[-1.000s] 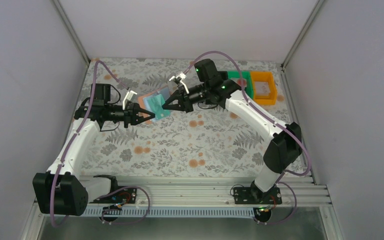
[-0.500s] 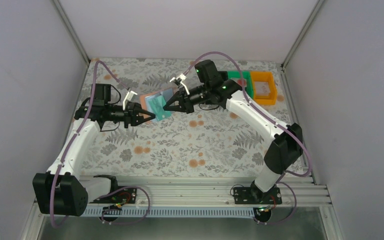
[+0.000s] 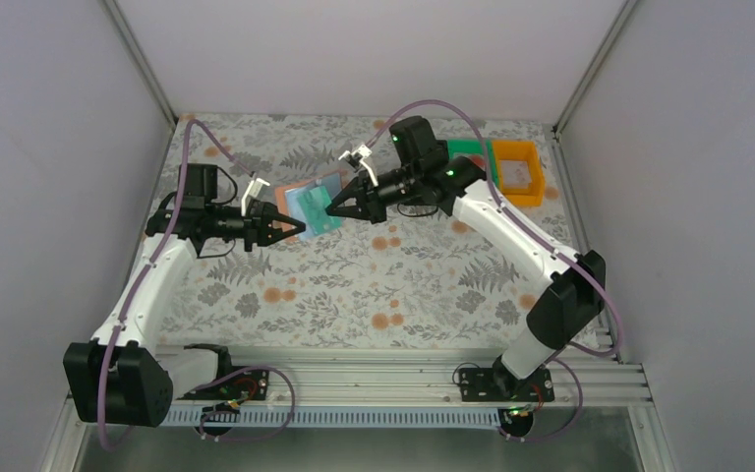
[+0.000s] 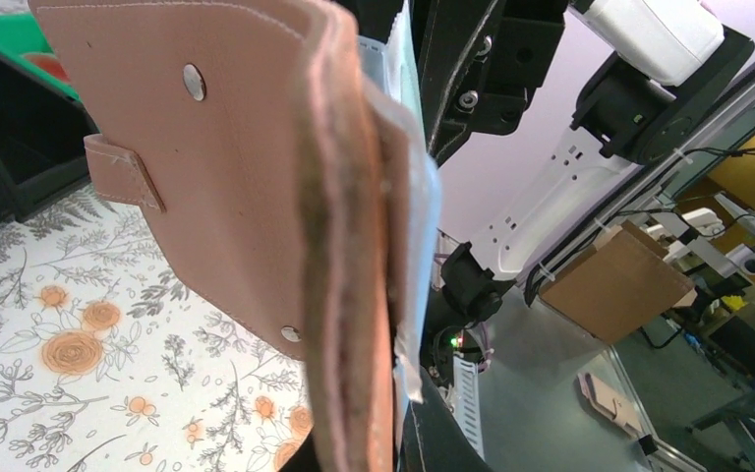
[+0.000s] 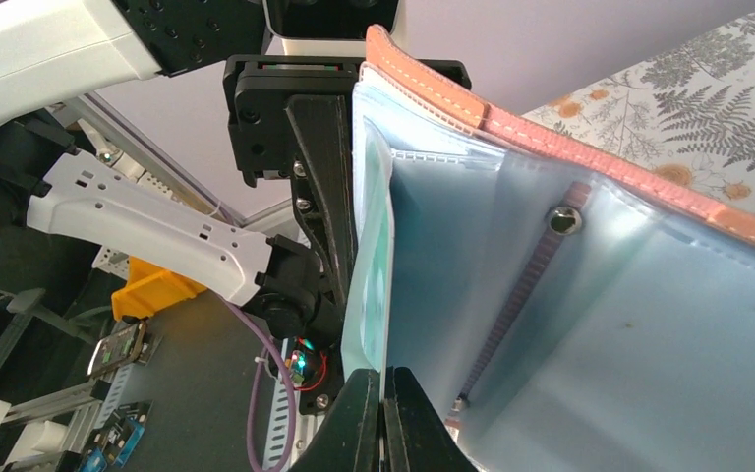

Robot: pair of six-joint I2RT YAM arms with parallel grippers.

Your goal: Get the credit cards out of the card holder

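Note:
The card holder (image 3: 307, 197), salmon-tan outside and light blue inside, hangs open in the air between the two arms. My left gripper (image 3: 295, 228) is shut on its lower edge; in the left wrist view the salmon cover (image 4: 256, 167) fills the middle, down between the fingers (image 4: 444, 444). My right gripper (image 3: 332, 208) is shut on the edge of a teal credit card (image 5: 374, 265) that sticks out of a blue pocket (image 5: 600, 295). The pinch shows at the right gripper (image 5: 385, 393) in its own view. Any other credit cards are hidden.
An orange bin (image 3: 517, 173), a green bin (image 3: 469, 149) and a black bin (image 4: 20, 167) stand at the back right of the floral table (image 3: 374, 285). Grey walls close the sides and back.
The card holder has tilted a little and shows more of its salmon edge. The right arm has shifted slightly to the right while keeping its pinch on the teal card. The left arm stays put.

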